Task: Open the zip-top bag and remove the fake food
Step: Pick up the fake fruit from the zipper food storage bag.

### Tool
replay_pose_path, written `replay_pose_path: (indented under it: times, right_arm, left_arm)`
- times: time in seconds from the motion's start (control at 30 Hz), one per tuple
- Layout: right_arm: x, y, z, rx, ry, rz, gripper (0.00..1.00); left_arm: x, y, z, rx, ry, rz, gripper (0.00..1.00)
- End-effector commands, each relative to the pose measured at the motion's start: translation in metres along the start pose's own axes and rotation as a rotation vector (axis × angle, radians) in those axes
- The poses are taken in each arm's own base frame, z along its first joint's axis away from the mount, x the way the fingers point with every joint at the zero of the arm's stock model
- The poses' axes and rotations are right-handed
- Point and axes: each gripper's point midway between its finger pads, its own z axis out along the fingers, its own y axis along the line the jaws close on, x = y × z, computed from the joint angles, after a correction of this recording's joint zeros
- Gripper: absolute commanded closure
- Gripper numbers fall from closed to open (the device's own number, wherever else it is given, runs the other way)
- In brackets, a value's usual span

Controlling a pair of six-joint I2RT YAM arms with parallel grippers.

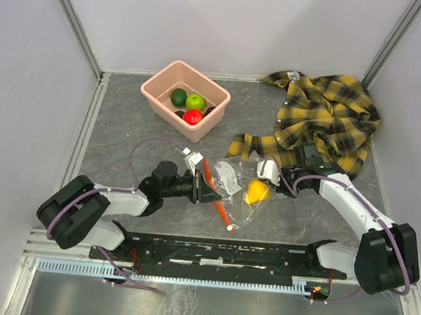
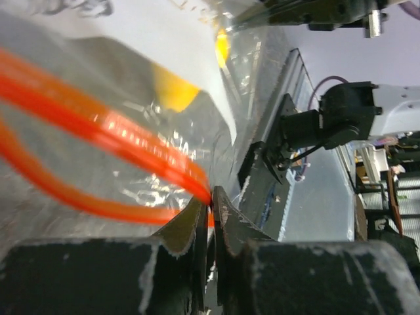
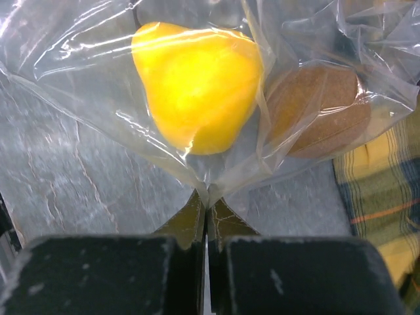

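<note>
- Where the two arms meet, the zip-top bag [image 1: 238, 196] is found over the grey table [image 1: 124, 143], between the pink tub [image 1: 157, 95] and the near edge.
- The table is seen to be dark grey and marked like stone, and a thin metal rail [image 1: 80, 143] is set along its left side.
- The space is closed in by plain white walls [image 1: 228, 20] at the back and on both sides.
- The left gripper [image 2: 211, 209] is pressed together on the bag's orange-red zip strip [image 2: 131, 141].
- The right gripper [image 3: 207, 205] is pinched tight on a fold of the clear plastic at the other side of the bag.
- Some of the fake food [image 1: 257, 192] is kept inside the bag: a yellow fruit [image 3: 197, 85] and a brown fruit [image 3: 318, 111] are seen side by side through the plastic.
- More is laid in the pink tub near the back wall: a dark green fruit [image 1: 179, 97], a light green fruit [image 1: 196, 102] and a red fruit [image 1: 192, 117].
- A yellow-and-black plaid shirt [image 1: 330, 116] is heaped in the back right corner, and one part of it is stretched out toward the bag.
</note>
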Motion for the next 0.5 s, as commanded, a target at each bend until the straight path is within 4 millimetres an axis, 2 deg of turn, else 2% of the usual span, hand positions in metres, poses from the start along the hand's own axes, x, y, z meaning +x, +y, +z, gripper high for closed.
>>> replay_pose_path:
  times: [0.0,0.1,0.23,0.33,0.47]
  right_arm:
    - [0.009,-0.006,-0.026,0.055,0.007,-0.032,0.99]
    - [0.008,-0.002,-0.032,0.071,-0.029,-0.038,0.98]
    - [0.017,0.001,-0.028,0.040,-0.009,-0.021,0.98]
    - [0.022,0.009,-0.023,-0.040,0.012,-0.005,0.80]
    - [0.019,0.007,-0.028,-0.019,0.000,-0.007,0.61]
  left_arm:
    - [-0.014,0.014,-0.003,-0.058,-0.029,0.087,0.88]
    - [-0.019,0.020,-0.006,-0.069,-0.036,0.088,0.88]
    - [-0.021,0.016,-0.004,-0.041,-0.025,0.088,0.88]
    - [-0.023,0.008,-0.003,0.006,-0.032,0.083,0.83]
    - [-0.019,0.007,-0.007,0.008,-0.035,0.087,0.72]
